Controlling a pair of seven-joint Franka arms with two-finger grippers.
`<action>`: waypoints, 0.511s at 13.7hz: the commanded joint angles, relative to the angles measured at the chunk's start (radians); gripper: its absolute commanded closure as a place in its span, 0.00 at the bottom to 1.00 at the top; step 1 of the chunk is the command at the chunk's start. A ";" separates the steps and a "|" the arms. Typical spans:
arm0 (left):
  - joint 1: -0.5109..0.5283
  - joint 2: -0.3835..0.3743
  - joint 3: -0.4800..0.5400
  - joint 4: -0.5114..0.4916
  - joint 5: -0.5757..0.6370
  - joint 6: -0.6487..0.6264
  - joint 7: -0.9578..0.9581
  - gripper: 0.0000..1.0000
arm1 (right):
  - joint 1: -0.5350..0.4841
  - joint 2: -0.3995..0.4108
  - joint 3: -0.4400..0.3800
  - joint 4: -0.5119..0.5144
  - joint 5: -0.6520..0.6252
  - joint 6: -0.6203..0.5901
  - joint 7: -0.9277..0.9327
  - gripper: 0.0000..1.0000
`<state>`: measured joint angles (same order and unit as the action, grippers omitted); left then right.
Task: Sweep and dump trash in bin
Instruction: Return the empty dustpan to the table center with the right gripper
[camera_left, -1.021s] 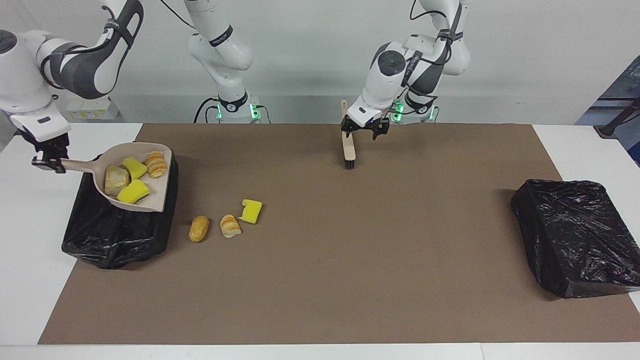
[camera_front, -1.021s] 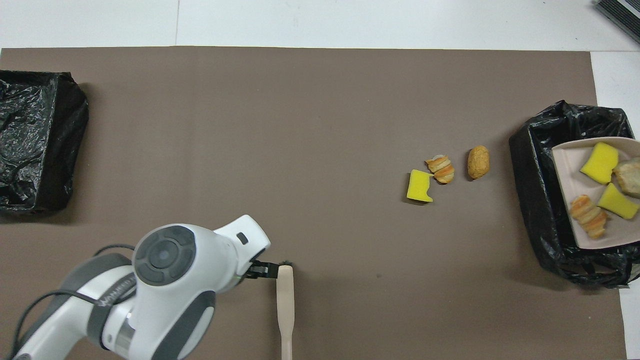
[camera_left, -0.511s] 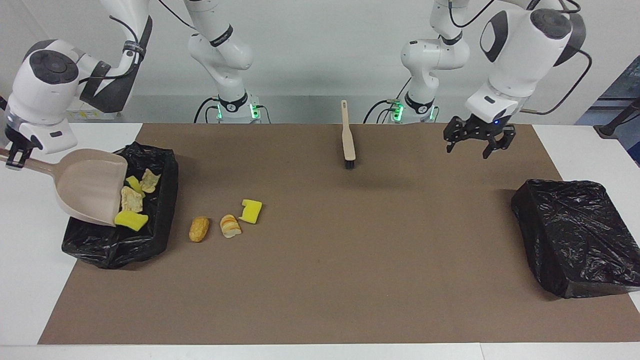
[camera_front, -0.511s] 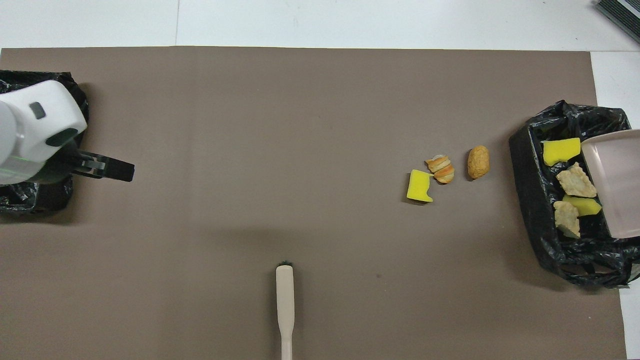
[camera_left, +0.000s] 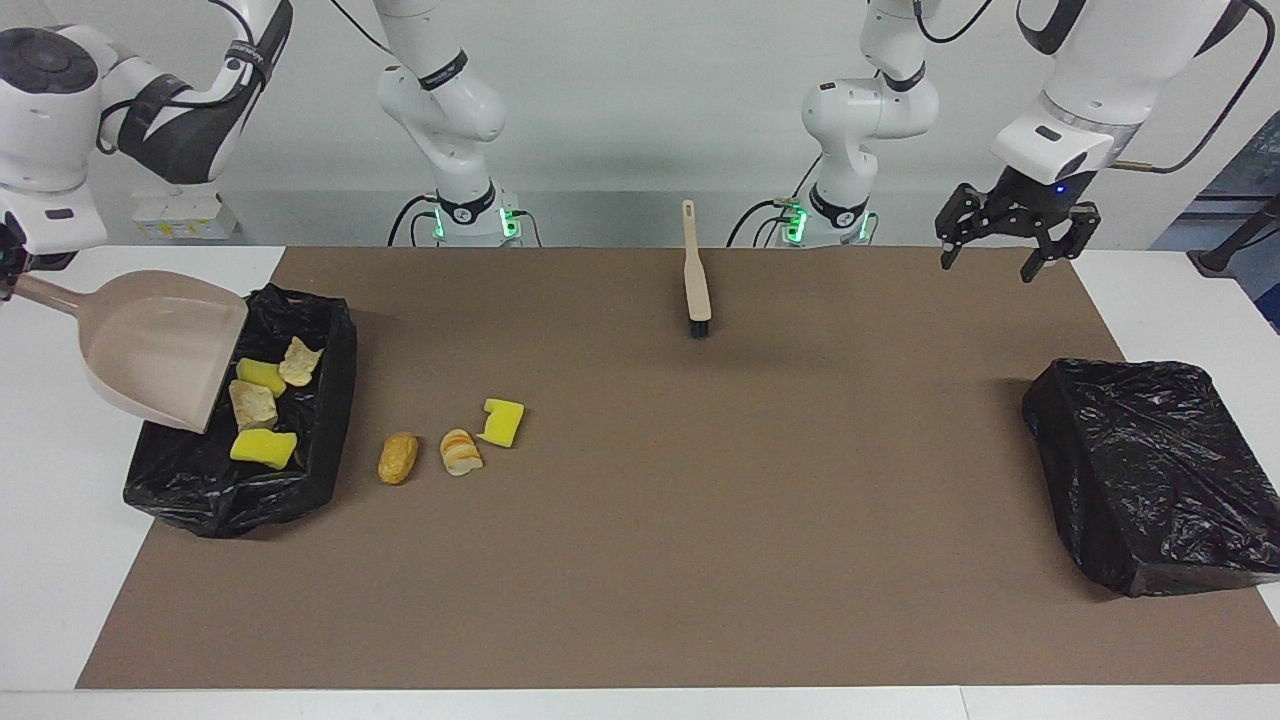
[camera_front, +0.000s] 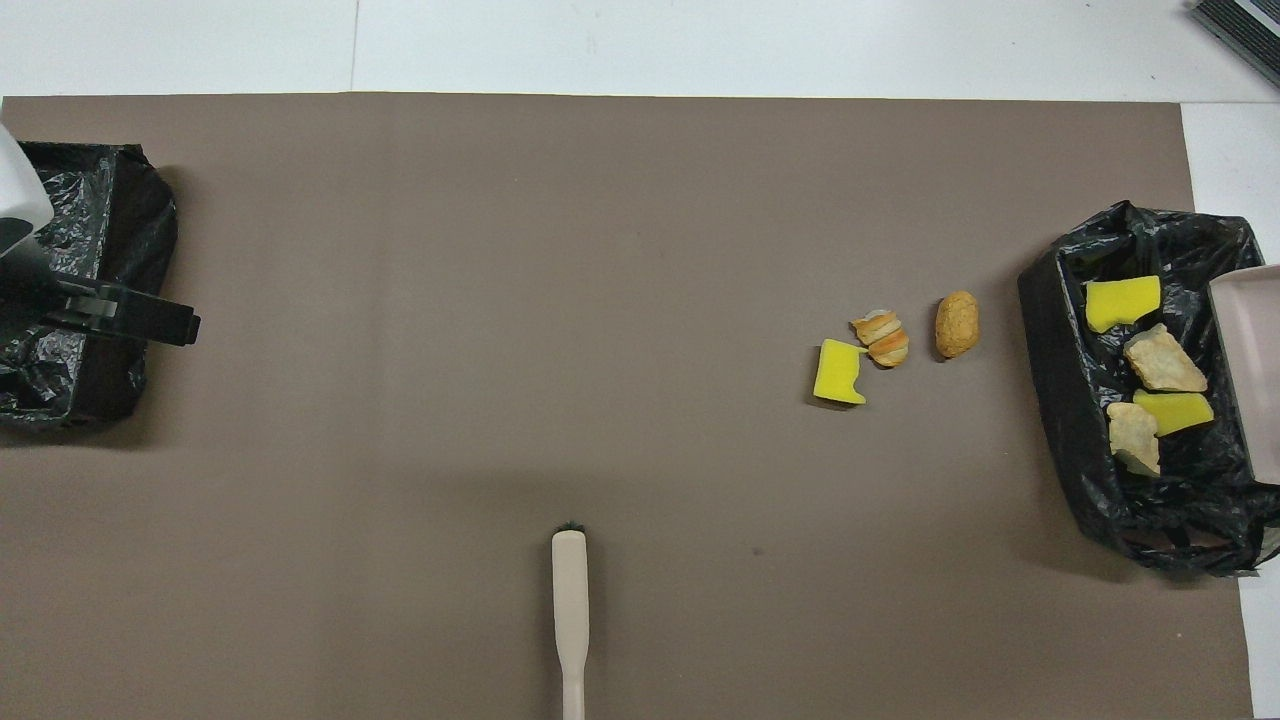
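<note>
Beige dustpan (camera_left: 160, 355): upper left of the facing view, tilted mouth-down over the black-lined bin; only its edge shows at the right border of the overhead view (camera_front: 1252, 370).
Right gripper (camera_left: 10, 270): at the left border of the facing view, on the dustpan's handle; whether its fingers are closed I cannot tell, as it is cut off by the frame.
Bin (camera_left: 190, 480): at the right arm's end of the table, left side of the facing view, right side of the overhead view (camera_front: 1060, 400).
Trash in bin (camera_front: 1140, 375): four pieces, two yellow wedges and two tan chunks, lying on the black liner.
Trash on mat (camera_left: 455, 440): three pieces just beside the bin, a brown chunk, a striped roll and a yellow wedge, left of centre in the facing view.
Brush (camera_left: 695, 280): lying flat on the brown mat at top centre of the facing view, bottom centre of the overhead view (camera_front: 571, 610).
Left gripper (camera_left: 1010, 235): upper right of the facing view, in the air, fingers spread, holding nothing.
Second bin (camera_left: 1150, 470): right side of the facing view, at the left arm's end of the table.
</note>
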<state>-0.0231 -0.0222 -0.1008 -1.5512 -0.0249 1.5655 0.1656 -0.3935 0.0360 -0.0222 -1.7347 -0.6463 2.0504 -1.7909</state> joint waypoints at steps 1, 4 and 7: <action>0.025 0.001 0.006 0.013 0.014 -0.054 0.025 0.00 | 0.025 0.002 0.008 0.014 0.136 -0.032 0.008 1.00; 0.026 -0.008 0.007 0.003 0.017 -0.082 -0.047 0.00 | 0.088 -0.001 0.013 0.010 0.238 -0.119 0.144 1.00; 0.025 -0.008 0.009 0.006 0.023 -0.093 -0.156 0.00 | 0.166 -0.008 0.018 -0.006 0.321 -0.141 0.249 1.00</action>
<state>-0.0058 -0.0231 -0.0848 -1.5511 -0.0240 1.5013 0.0619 -0.2684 0.0368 -0.0106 -1.7347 -0.3795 1.9266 -1.6023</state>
